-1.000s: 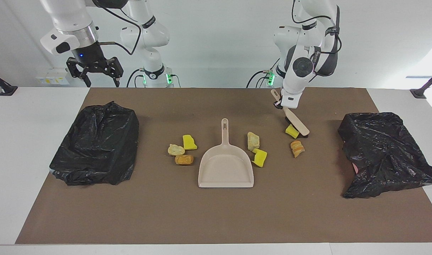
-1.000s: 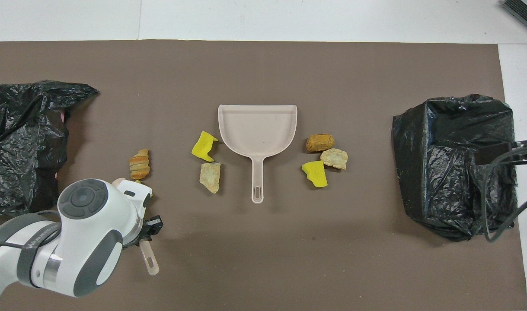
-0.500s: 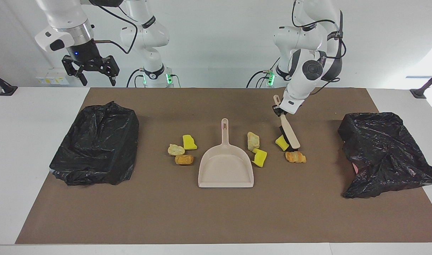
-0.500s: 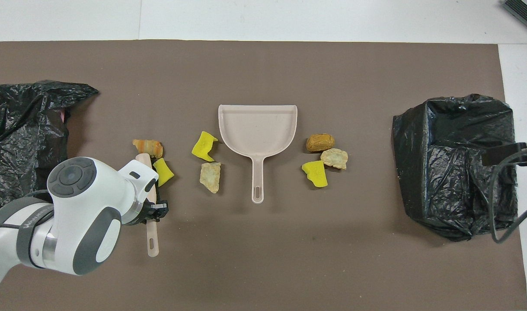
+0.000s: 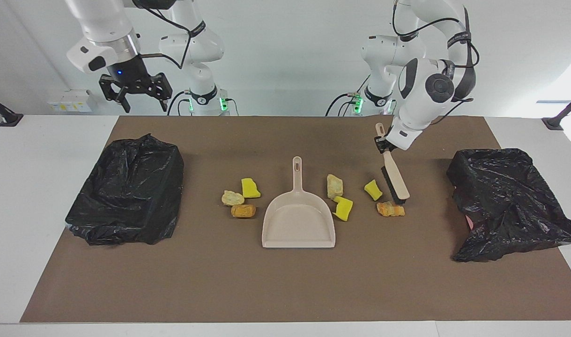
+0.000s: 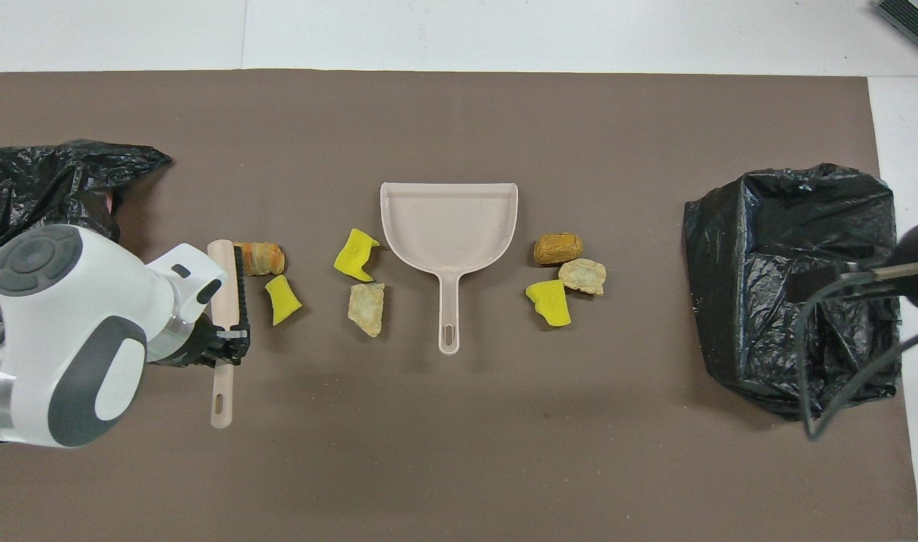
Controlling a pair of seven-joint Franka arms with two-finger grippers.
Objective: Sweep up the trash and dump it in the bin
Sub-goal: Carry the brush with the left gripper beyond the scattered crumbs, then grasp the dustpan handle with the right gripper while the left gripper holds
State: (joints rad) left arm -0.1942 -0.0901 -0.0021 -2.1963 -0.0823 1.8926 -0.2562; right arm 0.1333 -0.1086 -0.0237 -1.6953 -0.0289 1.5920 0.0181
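My left gripper (image 5: 382,143) (image 6: 222,349) is shut on the handle of the beige brush (image 5: 396,183) (image 6: 228,295). The brush head sits low over the mat, just beside an orange crusty lump (image 5: 390,208) (image 6: 261,257) and a yellow sponge chunk (image 5: 373,189) (image 6: 282,299). A tan lump (image 5: 334,186) and another yellow chunk (image 5: 343,208) lie next to the beige dustpan (image 5: 298,224) (image 6: 449,226). Three more scraps (image 5: 241,199) (image 6: 564,275) lie at the pan's side toward the right arm's end. My right gripper (image 5: 135,96) hangs open, high over the black bag-lined bin at the right arm's end.
A bin lined with a black bag (image 5: 126,189) (image 6: 797,286) stands at the right arm's end of the brown mat. A second black bag-lined bin (image 5: 510,201) (image 6: 44,211) stands at the left arm's end, close to the brush.
The brush pushed the yellow chunk and orange lump farther from the robots. It then swung to their side toward the left arm's end. My right gripper shifted a little while staying raised.
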